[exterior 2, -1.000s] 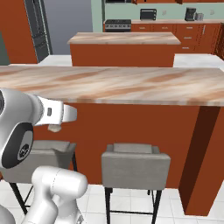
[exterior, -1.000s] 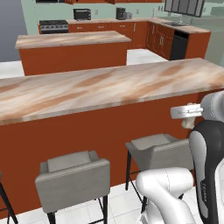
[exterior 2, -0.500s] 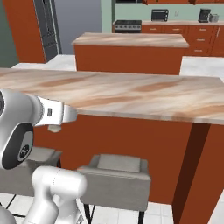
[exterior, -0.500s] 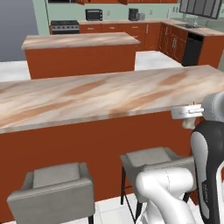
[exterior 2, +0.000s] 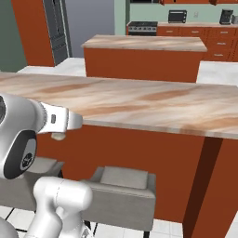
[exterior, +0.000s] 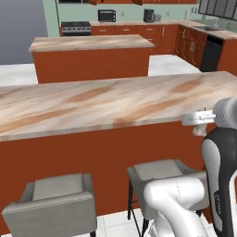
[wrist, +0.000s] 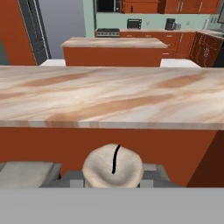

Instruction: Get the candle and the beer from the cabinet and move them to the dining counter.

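The gripper (wrist: 113,183) is closed around the candle (wrist: 113,169), held short of the dining counter (wrist: 109,94).

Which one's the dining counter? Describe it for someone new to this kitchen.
In the red-brown kitchen, two marbled beige tops lie one behind the other. The dining counter is the nearer, longer one; grey stools stand at it, none by the island behind.
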Robot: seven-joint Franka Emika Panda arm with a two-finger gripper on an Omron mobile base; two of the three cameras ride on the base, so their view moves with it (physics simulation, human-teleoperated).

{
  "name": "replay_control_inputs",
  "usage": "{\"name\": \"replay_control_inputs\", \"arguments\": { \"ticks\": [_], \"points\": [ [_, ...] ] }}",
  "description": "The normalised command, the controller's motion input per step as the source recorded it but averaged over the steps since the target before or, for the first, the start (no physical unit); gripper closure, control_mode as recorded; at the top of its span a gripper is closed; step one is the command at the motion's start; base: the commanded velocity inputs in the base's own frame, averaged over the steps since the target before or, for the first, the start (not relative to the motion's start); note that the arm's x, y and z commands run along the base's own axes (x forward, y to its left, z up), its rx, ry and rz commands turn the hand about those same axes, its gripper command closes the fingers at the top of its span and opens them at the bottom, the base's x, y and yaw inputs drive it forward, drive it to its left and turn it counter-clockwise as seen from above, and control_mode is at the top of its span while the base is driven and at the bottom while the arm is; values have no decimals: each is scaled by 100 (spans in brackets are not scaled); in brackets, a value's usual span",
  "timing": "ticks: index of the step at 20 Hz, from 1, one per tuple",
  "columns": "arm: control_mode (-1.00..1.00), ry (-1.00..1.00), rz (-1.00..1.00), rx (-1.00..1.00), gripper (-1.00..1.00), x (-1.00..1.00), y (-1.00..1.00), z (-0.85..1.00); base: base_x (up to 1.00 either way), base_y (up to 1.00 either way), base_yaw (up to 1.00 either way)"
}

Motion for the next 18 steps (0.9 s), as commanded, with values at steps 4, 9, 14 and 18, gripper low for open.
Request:
{"name": "replay_control_inputs", "arguments": {
  "ticks": [4,9,14,18],
  "points": [
    [100,0,0,0,100,0,0,0,20,0,1],
    [-100,0,0,0,100,14,0,0,11,0,0],
    [-100,-2,19,0,100,29,4,27,0,0,0],
    [-100,0,24,0,100,36,0,34,0,0,0]
  ]
}}
